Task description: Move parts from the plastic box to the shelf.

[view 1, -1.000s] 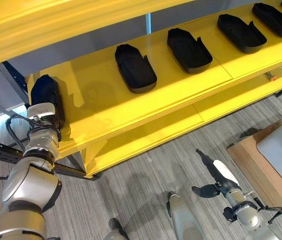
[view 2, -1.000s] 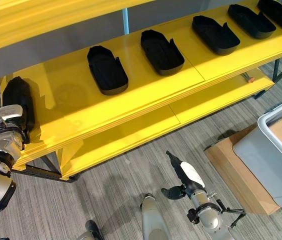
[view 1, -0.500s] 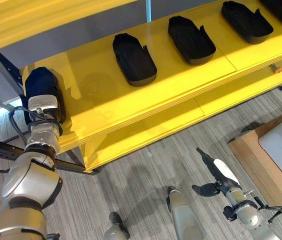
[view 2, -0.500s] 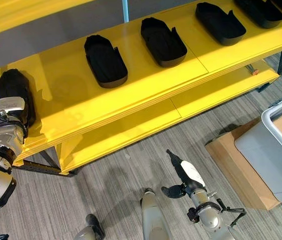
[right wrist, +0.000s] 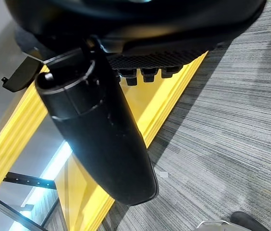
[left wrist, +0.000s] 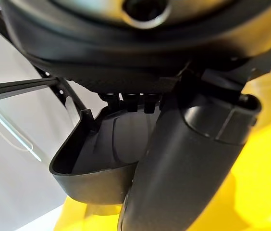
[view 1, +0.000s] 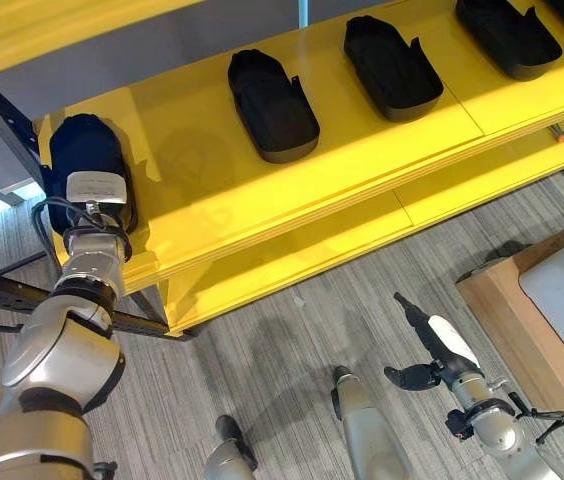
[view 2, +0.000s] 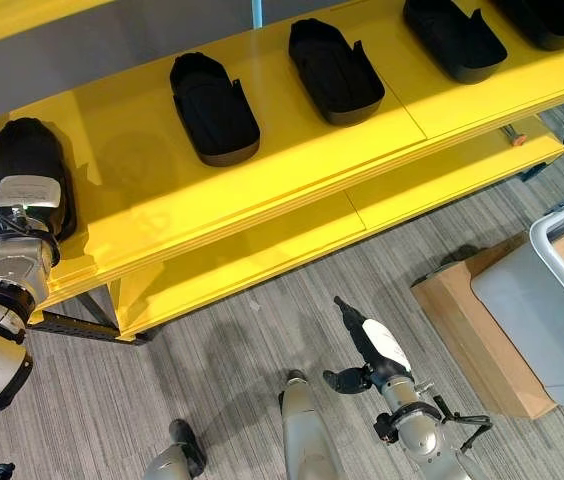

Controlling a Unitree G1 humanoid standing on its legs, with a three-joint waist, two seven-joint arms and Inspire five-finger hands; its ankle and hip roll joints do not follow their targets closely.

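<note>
Part (view 1: 87, 165) sits at the shelf's (view 1: 212, 215) left end under our left hand (view 1: 94, 190), grip unclear, extending the row; right hand (view 1: 437, 345) hangs relaxed, fingers straight

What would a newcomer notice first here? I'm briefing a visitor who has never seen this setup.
The bright yellow shelf with its row of black parts stands out first. Next, the left hand at the shelf's left end, on another black part. The right hand hangs open over the grey floor.
</note>
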